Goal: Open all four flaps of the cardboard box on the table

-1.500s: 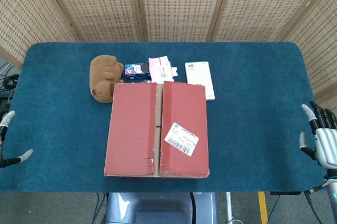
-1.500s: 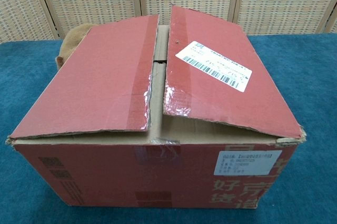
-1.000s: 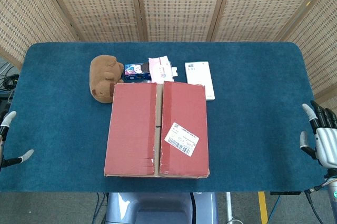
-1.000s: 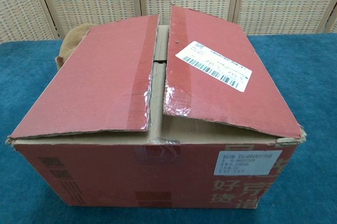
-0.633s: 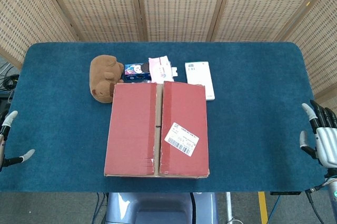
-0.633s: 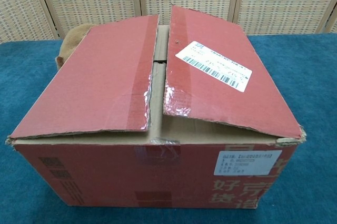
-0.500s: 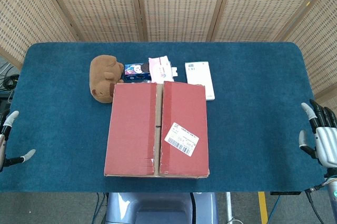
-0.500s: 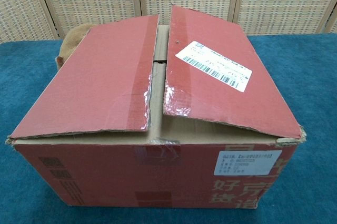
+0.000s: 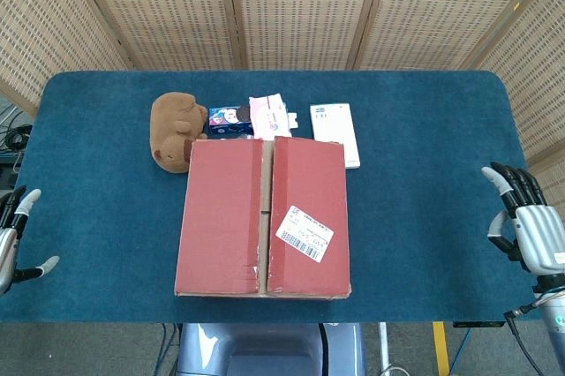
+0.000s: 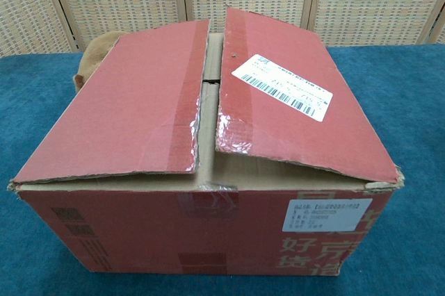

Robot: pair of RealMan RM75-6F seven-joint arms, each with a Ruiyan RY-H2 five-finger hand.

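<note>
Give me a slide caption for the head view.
Closed cardboard box on the blue table, both hands, left and right, moving in at its edges.

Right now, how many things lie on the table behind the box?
4, in a row along the box's far edge: a brown plush toy at the left, then a blue packet, a pink packet and a white packet. The box may hide others.

Brown plush toy [image 9: 176,131], small packets [image 9: 251,116], white carton [image 9: 335,132] on blue table [image 9: 424,138].
</note>
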